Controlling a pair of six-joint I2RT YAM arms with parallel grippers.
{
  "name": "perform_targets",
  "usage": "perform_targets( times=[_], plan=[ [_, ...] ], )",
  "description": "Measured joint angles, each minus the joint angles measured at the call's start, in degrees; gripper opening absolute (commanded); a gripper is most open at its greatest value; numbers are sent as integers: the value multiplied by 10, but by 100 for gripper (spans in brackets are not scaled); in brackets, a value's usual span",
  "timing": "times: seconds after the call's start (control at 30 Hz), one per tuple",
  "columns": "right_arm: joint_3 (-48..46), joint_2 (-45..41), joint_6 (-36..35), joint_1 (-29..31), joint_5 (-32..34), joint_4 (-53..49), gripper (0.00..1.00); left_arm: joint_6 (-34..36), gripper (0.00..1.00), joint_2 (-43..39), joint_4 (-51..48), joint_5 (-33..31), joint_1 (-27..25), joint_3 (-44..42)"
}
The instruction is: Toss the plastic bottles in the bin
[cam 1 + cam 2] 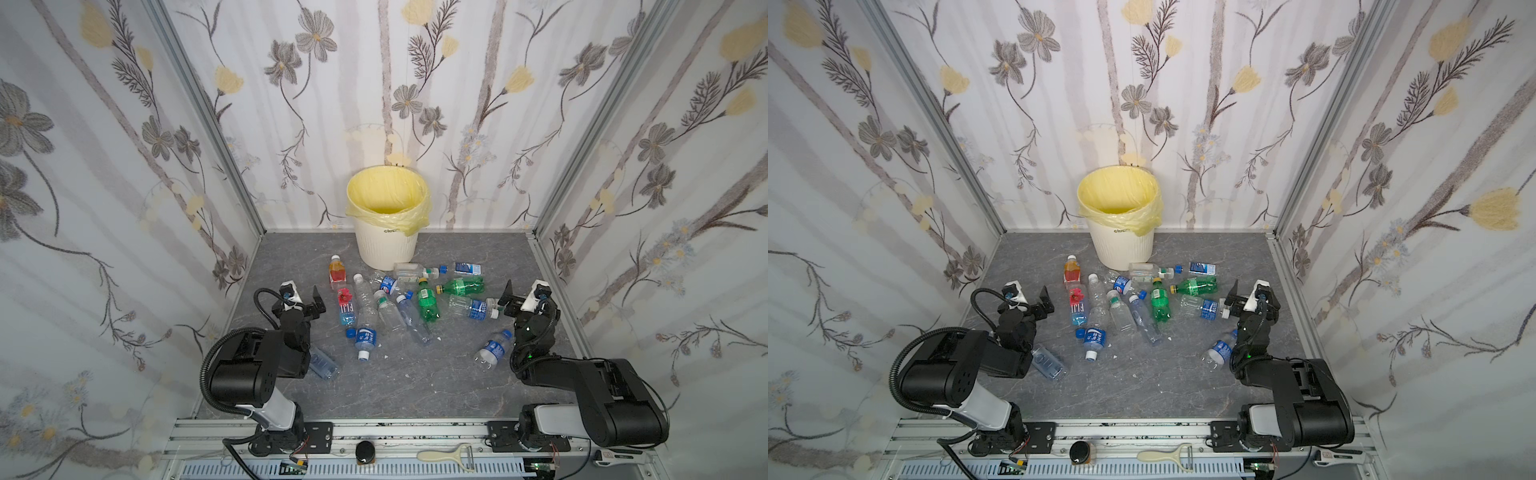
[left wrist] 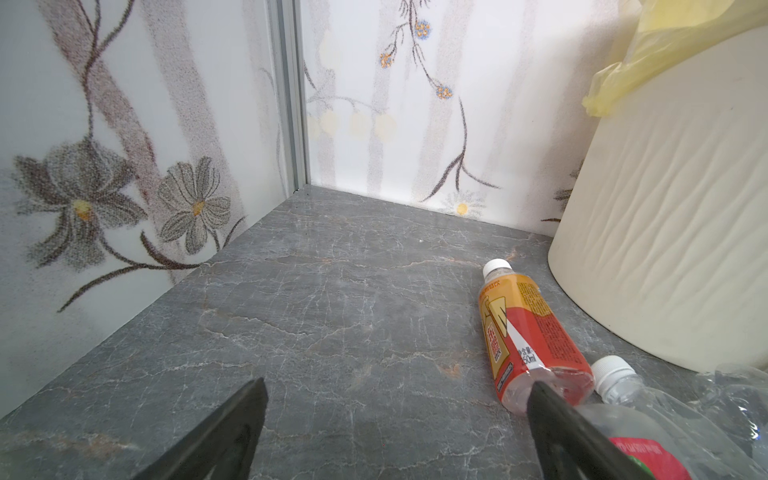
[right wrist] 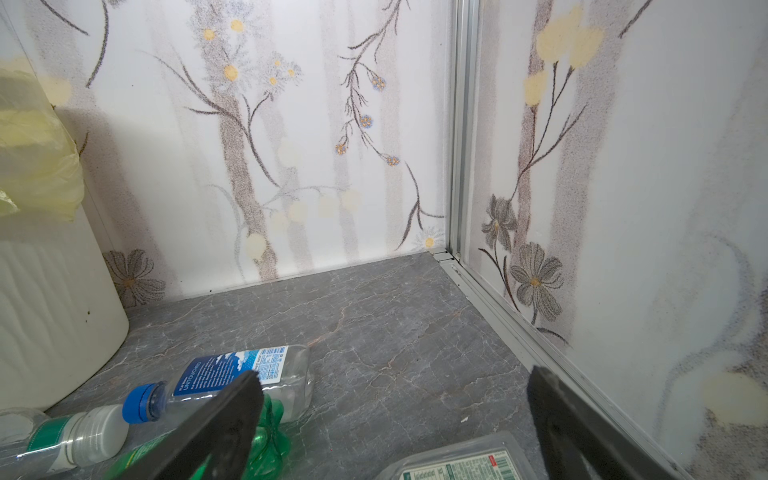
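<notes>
The cream ribbed bin (image 1: 386, 249) (image 1: 1121, 251) with a yellow liner stands at the back wall. Several plastic bottles lie on the grey floor in front of it: an orange-red one (image 1: 337, 272) (image 2: 532, 332), a red-flowered one (image 1: 347, 309), two green ones (image 1: 427, 305) (image 1: 463, 286) and clear blue-labelled ones (image 1: 494, 349) (image 3: 232, 374). My left gripper (image 1: 303, 301) (image 2: 399, 388) hovers open and holds nothing, just left of the pile. My right gripper (image 1: 519, 297) (image 3: 397, 378) is open too, at the pile's right edge, over a clear bottle (image 3: 457, 461).
Flowered walls close in the left, back and right sides. One clear bottle (image 1: 322, 363) lies partly under the left arm. On the front rail sit a black knob (image 1: 365, 451) and a cream peeler (image 1: 449, 455).
</notes>
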Motion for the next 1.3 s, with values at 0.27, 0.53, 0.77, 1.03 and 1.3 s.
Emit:
perform_targets(
  times=[0.27, 0.53, 0.77, 1.03, 1.3],
  plan=[
    [0, 0, 0, 0, 0, 0, 100, -1, 100, 0, 0, -1, 0, 0],
    [-3, -41, 0, 2, 2, -20, 100, -4, 100, -49, -18, -15, 0, 0],
    [35, -146, 15, 5, 51, -128, 100, -9, 100, -166, -101, -101, -26, 16],
    [176, -196, 71, 6, 58, -348, 100, -49, 100, -275, -376, -166, -48, 223],
    [392, -154, 120, 28, -14, -588, 100, -148, 100, -214, -675, -66, -49, 496]
  ],
)
